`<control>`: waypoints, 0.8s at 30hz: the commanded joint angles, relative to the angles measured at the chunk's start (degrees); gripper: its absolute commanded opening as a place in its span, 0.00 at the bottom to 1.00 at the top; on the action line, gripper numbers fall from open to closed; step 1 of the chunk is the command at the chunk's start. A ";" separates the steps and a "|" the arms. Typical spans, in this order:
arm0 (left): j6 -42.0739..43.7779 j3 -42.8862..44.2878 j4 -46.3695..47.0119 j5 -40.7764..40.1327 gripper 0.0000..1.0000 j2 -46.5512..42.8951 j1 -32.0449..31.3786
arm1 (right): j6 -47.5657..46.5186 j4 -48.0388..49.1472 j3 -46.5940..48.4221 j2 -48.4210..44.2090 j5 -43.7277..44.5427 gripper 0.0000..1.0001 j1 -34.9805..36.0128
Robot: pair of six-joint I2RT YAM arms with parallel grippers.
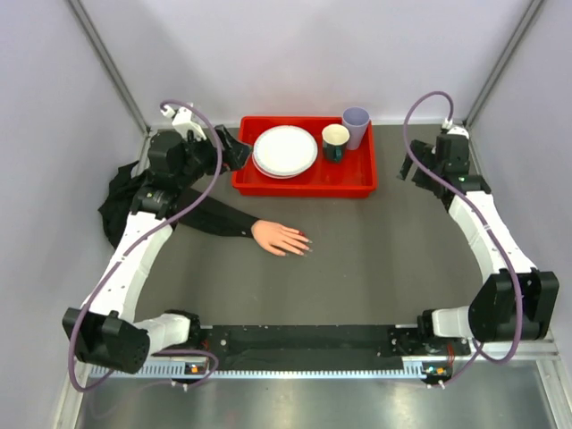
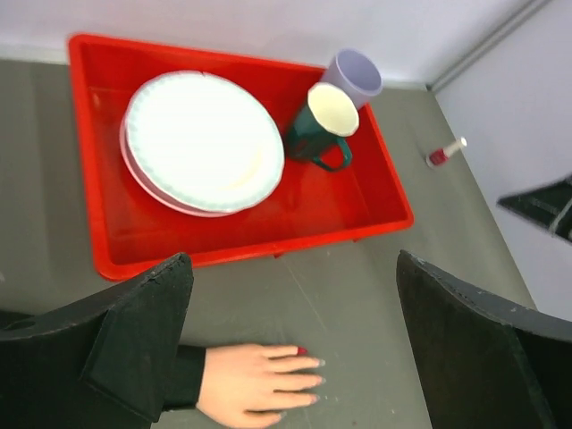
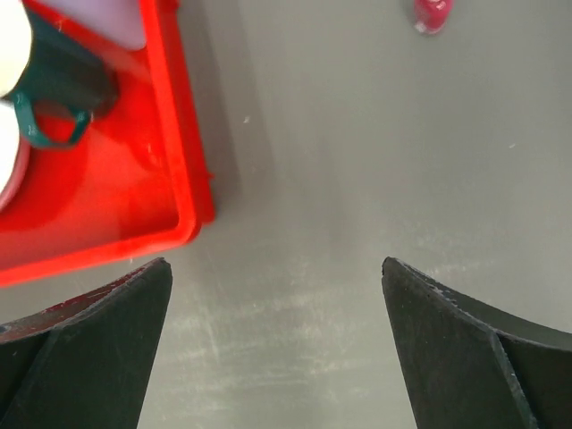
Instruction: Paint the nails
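Both sets of jaws stand spread wide with nothing between them. Through the left wrist camera, the left gripper (image 2: 293,259) hangs above the grey table (image 2: 357,304). The mannequin hand (image 2: 255,384) lies flat below the gap, nearer the finger on the left of that view, and its black sleeve (image 2: 183,380) runs under that finger. The nails (image 2: 301,351) sit at the fingertips and point across the gap. I can make out one dark red nail clearly; the others are too small and blurred to judge.

Just ahead of the left jaws is the red tray (image 2: 250,255). It holds stacked white plates (image 2: 201,143), a green mug (image 2: 320,125) and a lilac cup (image 2: 353,76) touching the mug. A small red nail polish bottle (image 2: 445,153) stands upright ahead of those jaws and off to their right, clear of the tray.

The right gripper (image 3: 275,264) hovers over bare table. The tray's corner is ahead of its finger on the left of the view, and the bottle is well ahead at the frame's top edge.
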 commanded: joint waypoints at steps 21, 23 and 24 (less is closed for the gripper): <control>2.67 -2.57 -6.46 2.35 0.99 -0.87 -23.40 | -1.23 -0.07 30.63 36.13 -1.87 0.83 -13.35; 1.97 -4.41 -6.46 1.65 0.99 -2.11 -24.28 | -2.12 0.82 31.67 37.10 -1.43 0.81 -13.53; 1.44 -5.03 -6.46 1.56 0.99 -3.42 -24.90 | -2.38 0.91 32.12 38.06 -0.91 0.79 -13.70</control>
